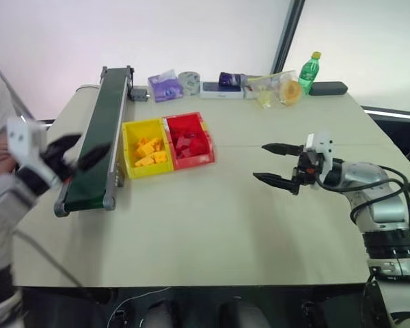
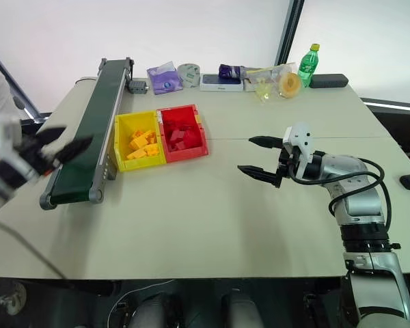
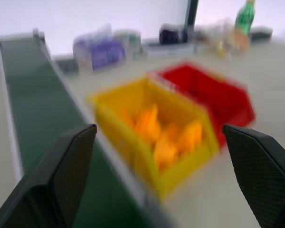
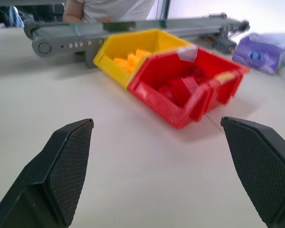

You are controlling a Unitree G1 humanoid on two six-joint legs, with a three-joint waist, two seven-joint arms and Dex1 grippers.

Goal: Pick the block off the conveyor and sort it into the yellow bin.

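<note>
Nearest you at left, your left gripper hangs spread and empty over the near end of the long dark green conveyor; no block rides the belt. Right gripper, also spread, sits well right. Farther in, the yellow plastic bin holds yellow-orange bricks, the red bin red ones.

a dark green conveyor sits by a yellow bin of orange blocks, a red bin and a green bottle.
</note>
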